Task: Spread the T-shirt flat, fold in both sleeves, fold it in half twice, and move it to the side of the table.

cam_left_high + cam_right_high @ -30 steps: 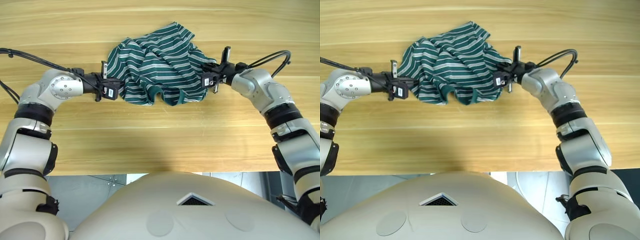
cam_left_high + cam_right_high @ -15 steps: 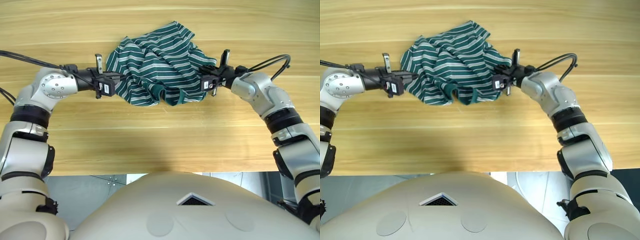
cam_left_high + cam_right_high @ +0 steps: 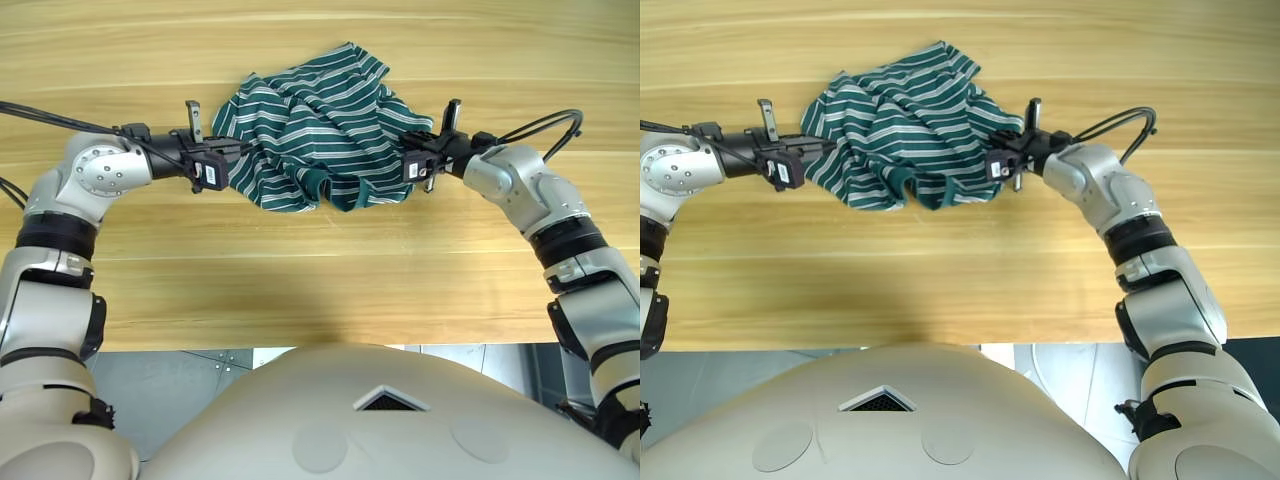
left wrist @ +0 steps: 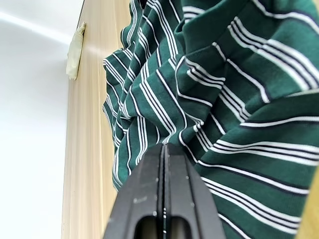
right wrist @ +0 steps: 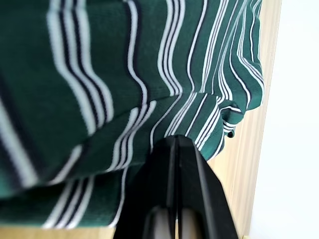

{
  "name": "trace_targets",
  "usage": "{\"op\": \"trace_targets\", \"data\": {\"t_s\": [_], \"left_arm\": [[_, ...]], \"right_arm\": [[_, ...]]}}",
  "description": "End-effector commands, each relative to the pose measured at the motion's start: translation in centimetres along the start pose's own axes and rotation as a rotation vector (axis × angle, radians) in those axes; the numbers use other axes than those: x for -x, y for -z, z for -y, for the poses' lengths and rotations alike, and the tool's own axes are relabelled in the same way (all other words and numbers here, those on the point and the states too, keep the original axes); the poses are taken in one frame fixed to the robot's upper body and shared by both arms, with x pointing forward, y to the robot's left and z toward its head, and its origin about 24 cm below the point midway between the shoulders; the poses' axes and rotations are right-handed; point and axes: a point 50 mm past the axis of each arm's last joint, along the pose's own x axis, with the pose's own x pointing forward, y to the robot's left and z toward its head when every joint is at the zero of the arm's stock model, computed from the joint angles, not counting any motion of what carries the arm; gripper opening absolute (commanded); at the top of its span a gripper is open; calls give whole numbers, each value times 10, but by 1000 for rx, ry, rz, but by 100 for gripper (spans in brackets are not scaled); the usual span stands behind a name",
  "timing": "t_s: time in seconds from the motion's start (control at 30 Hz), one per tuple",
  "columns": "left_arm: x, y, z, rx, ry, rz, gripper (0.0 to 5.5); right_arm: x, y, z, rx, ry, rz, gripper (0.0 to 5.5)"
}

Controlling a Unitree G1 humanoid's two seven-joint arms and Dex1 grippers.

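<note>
A green T-shirt (image 3: 315,130) with white stripes lies crumpled in a heap at the middle of the wooden table (image 3: 300,270). My left gripper (image 3: 237,151) is at the heap's left edge, its fingers shut and empty. In the left wrist view the closed fingertips (image 4: 163,147) meet the striped T-shirt (image 4: 224,99). My right gripper (image 3: 403,148) is at the heap's right edge, also shut and empty. In the right wrist view its tips (image 5: 174,140) press into the T-shirt (image 5: 99,74). The collar shows at the heap's front edge and a sleeve at its back.
Bare wood runs on all sides of the heap, with wide room to the left, right and front. The table's near edge (image 3: 300,345) runs just ahead of me. Cables (image 3: 545,118) loop off both wrists above the table.
My left gripper has moved up and slightly sideways. The right gripper has barely shifted and the heap stays bunched.
</note>
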Motion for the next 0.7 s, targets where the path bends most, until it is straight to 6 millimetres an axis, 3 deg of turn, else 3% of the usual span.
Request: {"op": "trace_targets", "data": {"t_s": [0.03, 0.7], "left_arm": [[2, -1, 1, 2, 11, 5, 1], [-2, -3, 5, 10, 30, 12, 1]], "right_arm": [[1, 0, 2, -5, 6, -4, 0], [14, -1, 29, 10, 149, 13, 0]]}}
